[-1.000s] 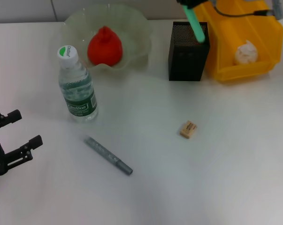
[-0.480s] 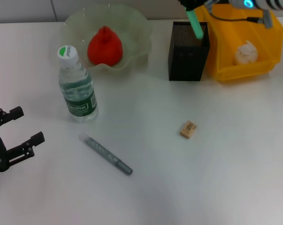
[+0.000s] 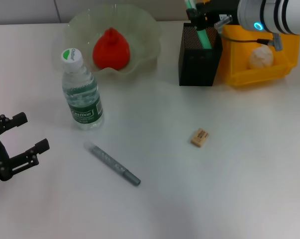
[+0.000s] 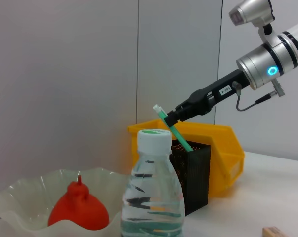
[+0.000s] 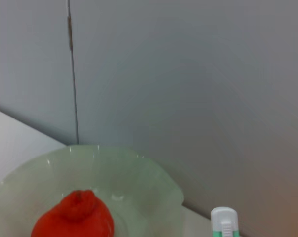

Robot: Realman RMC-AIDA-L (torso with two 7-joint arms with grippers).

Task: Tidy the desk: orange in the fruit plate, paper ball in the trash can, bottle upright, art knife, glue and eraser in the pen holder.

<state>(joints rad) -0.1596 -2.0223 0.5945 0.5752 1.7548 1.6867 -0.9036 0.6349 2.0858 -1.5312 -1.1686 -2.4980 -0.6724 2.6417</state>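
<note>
White tabletop (image 3: pixel 229 189) fills the head view, and we read it from the left edge across. At lower left our left gripper (image 3: pixel 23 138) hangs spread and empty, well apart from everything. Just right of it the bottle (image 3: pixel 81 92) stands upright, so we judge that step done. Behind it, at upper left, the orange (image 3: pixel 110 49) sits inside the fruit plate (image 3: pixel 147 27): done too. Below centre a grey glue stick (image 3: pixel 113 165) lies flat on the table, not yet stowed. Right of centre the eraser (image 3: pixel 200 137) lies alone, also left to do. At upper centre our right gripper (image 3: pixel 198 17) grips the green art knife (image 3: pixel 204 36), tilted into the pen holder (image 3: pixel 198 59). At upper right the paper ball (image 3: pixel 260 56) rests in the trash can (image 3: pixel 239 74).
</note>
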